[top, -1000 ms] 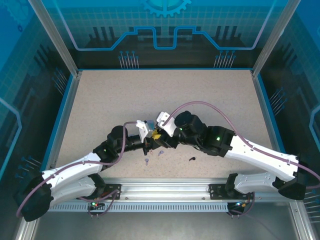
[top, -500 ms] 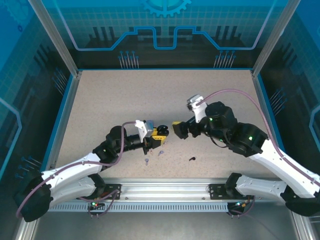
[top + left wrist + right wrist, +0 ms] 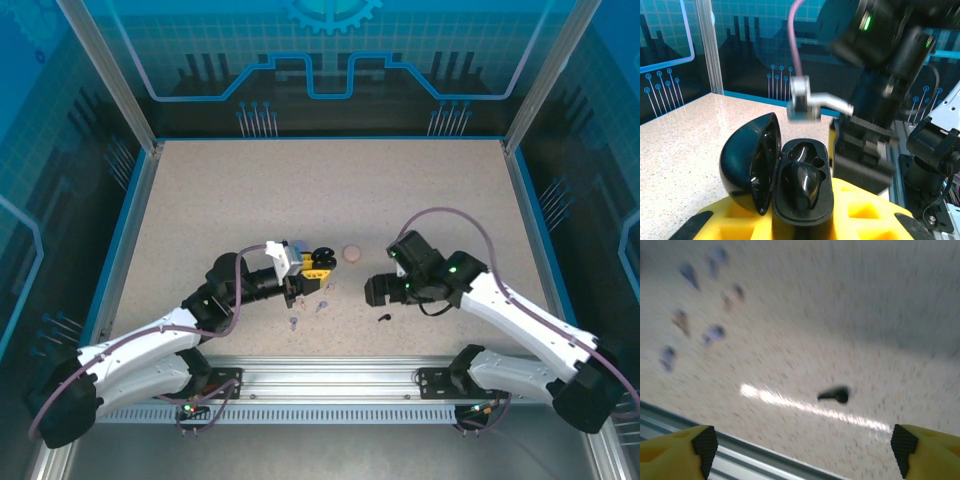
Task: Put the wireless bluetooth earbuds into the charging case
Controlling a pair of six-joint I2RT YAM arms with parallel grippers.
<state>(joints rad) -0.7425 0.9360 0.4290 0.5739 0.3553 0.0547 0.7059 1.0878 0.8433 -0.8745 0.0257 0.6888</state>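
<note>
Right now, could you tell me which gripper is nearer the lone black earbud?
Right. The right gripper hovers open over the black earbud; the left gripper holds the black case farther left.

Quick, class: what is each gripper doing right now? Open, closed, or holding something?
Left gripper: closed on the black charging case, whose lid is open.
Right gripper: open, holding nothing.

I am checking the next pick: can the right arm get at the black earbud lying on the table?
Probably yes: the open right gripper hangs near the black earbud, nothing between them.
</note>
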